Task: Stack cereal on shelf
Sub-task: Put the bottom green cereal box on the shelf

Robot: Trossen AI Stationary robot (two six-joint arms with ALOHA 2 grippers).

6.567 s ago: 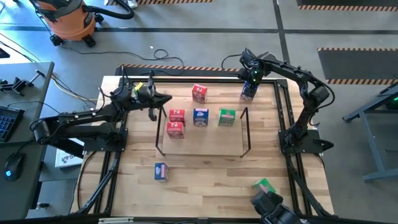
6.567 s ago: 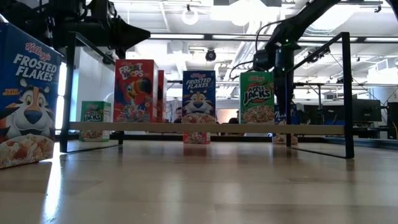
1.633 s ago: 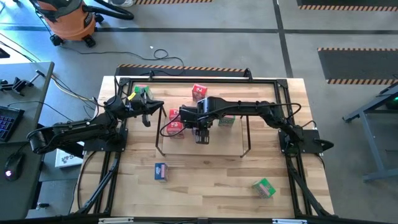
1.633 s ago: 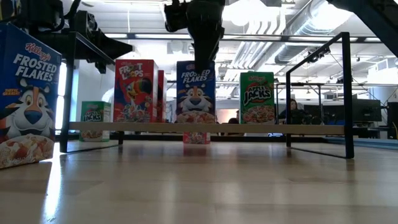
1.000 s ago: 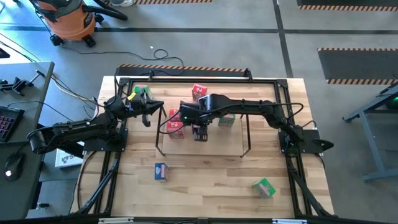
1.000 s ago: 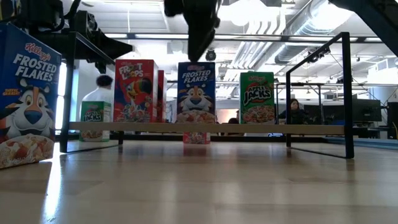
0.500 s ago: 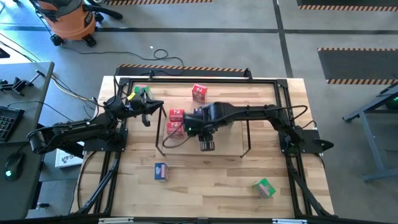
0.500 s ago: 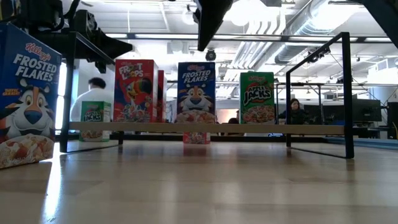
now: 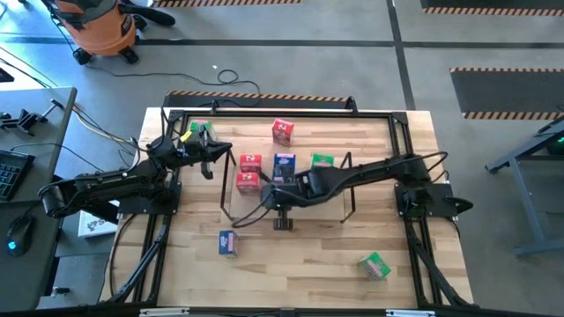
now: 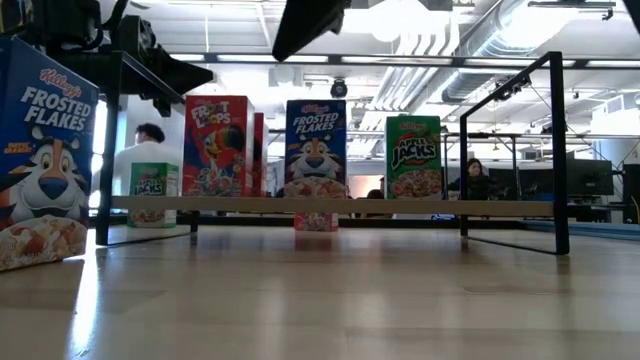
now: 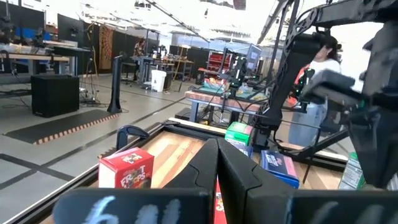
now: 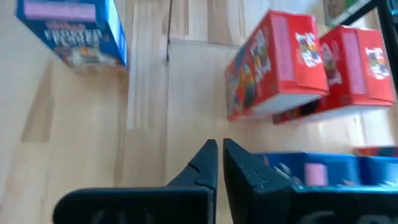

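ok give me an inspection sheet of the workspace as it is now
surface: wooden table, bare at the near middle.
job's things: shelf holds two red boxes, two blue boxes and a green box. One red box stands behind it. A third blue box and a second green box lie in front.
clutter: nothing seen.
grippers: right tool shut and empty at the shelf's front edge. Left tool shut and empty, left of the shelf.
cables: on the floor behind.
surroundings: orange vacuum; people in the background.
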